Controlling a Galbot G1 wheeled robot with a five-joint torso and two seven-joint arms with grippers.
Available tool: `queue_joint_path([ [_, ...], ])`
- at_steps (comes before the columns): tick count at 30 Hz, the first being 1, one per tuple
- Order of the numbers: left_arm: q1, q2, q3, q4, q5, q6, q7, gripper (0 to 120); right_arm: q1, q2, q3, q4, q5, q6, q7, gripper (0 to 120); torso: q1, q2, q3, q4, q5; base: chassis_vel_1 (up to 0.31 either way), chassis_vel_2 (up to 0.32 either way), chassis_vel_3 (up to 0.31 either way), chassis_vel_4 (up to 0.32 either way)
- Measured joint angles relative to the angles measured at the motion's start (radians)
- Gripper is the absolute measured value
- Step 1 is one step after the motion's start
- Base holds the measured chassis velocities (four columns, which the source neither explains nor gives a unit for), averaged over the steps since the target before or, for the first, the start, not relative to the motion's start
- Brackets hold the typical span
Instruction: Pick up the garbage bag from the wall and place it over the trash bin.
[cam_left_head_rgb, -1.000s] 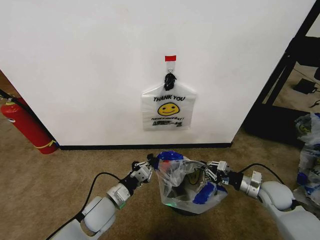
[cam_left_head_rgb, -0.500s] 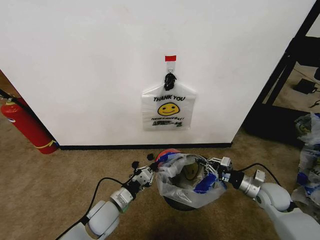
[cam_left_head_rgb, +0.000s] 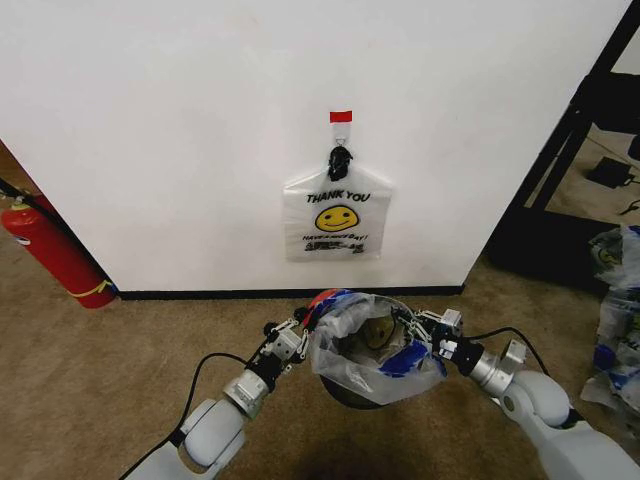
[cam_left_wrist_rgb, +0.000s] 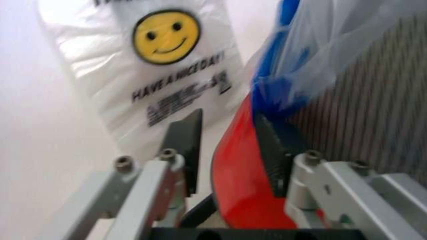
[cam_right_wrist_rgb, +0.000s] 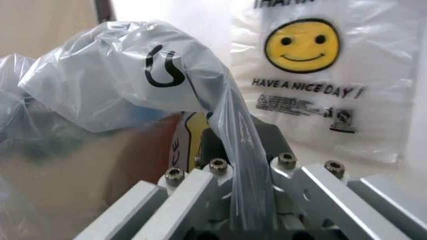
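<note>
The thin translucent white plastic garbage bag (cam_left_head_rgb: 372, 352) now sits with its mouth spread over the round black wire-mesh trash bin (cam_left_head_rgb: 352, 398). Left gripper (cam_left_head_rgb: 291, 331) has let go, fingers apart beside the rim; right gripper (cam_left_head_rgb: 424, 335) still pinches bag film. Placement approx. complete.

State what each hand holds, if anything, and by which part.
Right hand pinches the garbage bag at its rim. Left hand is open, holding nothing.

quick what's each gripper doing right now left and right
Left gripper: open beside the trash bin, holding nothing.
Right gripper: shut on the garbage bag draped over the bin.
</note>
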Motion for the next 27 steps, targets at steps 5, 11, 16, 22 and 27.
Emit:
queue_joint_path([
  [5,0.018,0.0,-0.028,0.027,-0.019,-0.024,-0.021,50,-0.014,0.016,-0.024,0.01,0.036,0.0,0.115,1,0.0,0.0,0.0,0.0,-0.0001,0.0,0.0,0.0,0.0],
  [11,0.04,-0.015,-0.066,0.034,-0.048,-0.035,-0.07,72,-0.033,0.049,-0.07,0.027,0.053,0.006,0.315,1,0.0,0.0,0.0,0.0,0.0,0.0,0.0,0.0,0.0],
  [16,0.084,-0.057,-0.089,-0.109,-0.112,0.022,-0.18,91,-0.041,0.091,-0.117,0.045,0.035,0.058,0.482,1,0.0,0.0,0.0,0.0,0.0003,0.0,0.0,0.0,0.0],
  [22,0.151,-0.107,-0.065,-0.273,-0.298,0.095,-0.223,100,-0.048,0.141,-0.164,0.047,-0.045,0.131,0.598,1,0.0,0.0,0.0,0.0001,0.0001,0.0,0.0,0.0,0.0],
  [27,0.211,-0.131,-0.011,-0.435,-0.6,0.214,-0.144,100,-0.021,0.205,-0.234,-0.013,-0.206,0.274,0.731,1,0.0,0.0,0.0,-0.0001,0.0001,0.0,0.0,0.0,0.0],
])
